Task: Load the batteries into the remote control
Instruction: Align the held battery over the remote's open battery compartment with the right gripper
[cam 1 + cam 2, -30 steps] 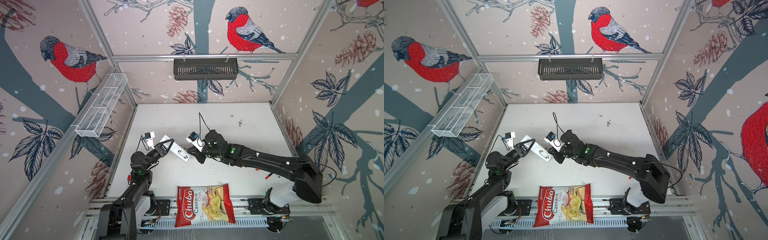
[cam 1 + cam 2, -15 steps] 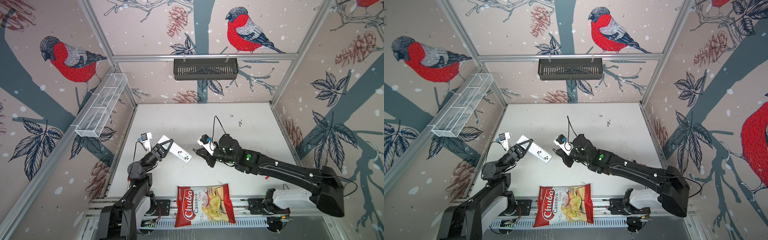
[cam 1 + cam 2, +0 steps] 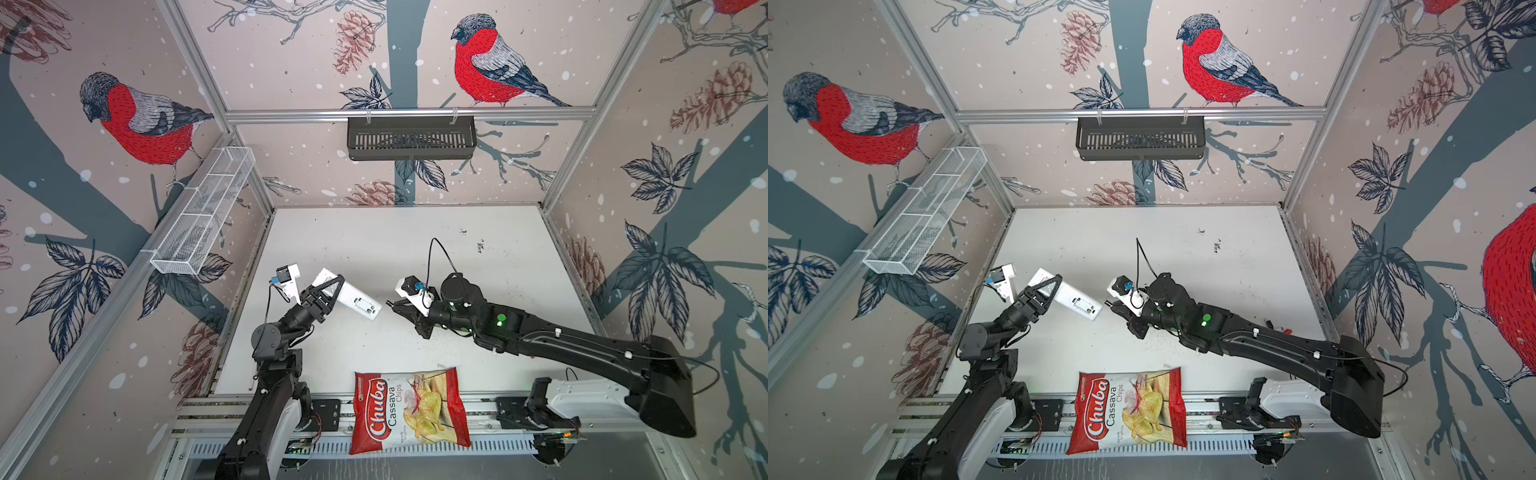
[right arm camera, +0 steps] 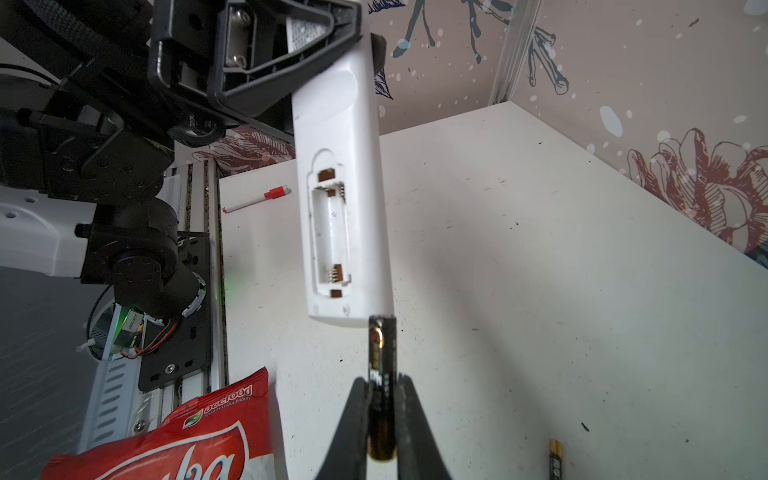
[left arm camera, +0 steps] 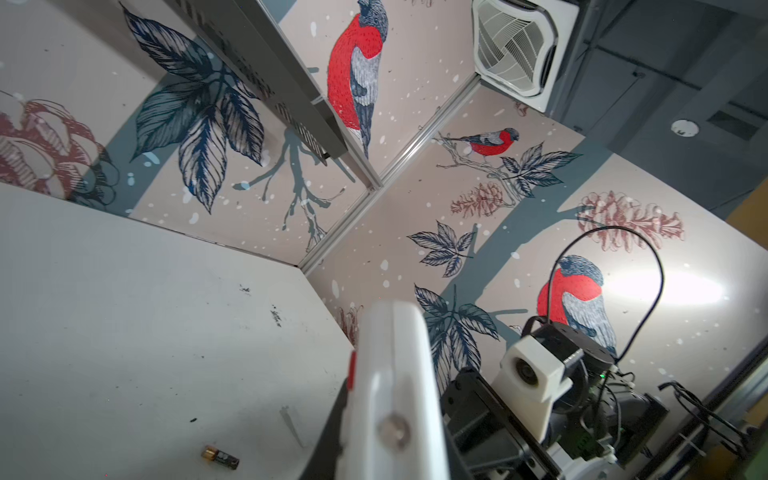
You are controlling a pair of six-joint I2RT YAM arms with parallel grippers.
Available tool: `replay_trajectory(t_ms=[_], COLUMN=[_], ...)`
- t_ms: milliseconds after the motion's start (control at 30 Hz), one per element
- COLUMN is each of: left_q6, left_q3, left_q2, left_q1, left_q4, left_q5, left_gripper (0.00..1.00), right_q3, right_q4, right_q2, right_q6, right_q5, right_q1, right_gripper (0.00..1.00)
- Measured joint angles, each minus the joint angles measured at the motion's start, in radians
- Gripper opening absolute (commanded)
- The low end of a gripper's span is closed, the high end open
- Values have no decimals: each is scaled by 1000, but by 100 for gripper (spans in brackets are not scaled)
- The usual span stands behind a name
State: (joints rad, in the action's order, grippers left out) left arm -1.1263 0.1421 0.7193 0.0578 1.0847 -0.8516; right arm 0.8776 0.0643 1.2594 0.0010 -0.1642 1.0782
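Nothing loaded yet. The left tool (image 3: pixel 328 291) is clamped on the remote control (image 3: pixel 353 298), held above the desk (image 3: pixel 374 232) near its left edge, with the battery compartment (image 4: pixel 330 237) open and bare. The right tool (image 4: pixel 383 386) pinches the 1st battery (image 4: pixel 381 357) just off the remote's end. The 2nd battery (image 5: pixel 220 457) lies on the desk.

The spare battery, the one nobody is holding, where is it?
The spare battery lies loose on the white table, seen in the right wrist view near the right arm's fingers, which pinch the other battery.
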Motion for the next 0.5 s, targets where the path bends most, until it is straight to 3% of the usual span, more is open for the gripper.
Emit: replay_trajectory(t_ms=[200, 500], left_q6=[62, 60], left_q3=[21, 31], left_q2=[48, 102], left_q1=[-1, -1], left_q4=[-205, -262], left_q5=[41, 40], left_gripper=[0, 0], right_q3=[81, 194], right_q4=[16, -11], right_q2=[122, 275], right_q6=[0, 4], right_q5=[-14, -10], right_q1=[30, 31], right_gripper=[12, 12])
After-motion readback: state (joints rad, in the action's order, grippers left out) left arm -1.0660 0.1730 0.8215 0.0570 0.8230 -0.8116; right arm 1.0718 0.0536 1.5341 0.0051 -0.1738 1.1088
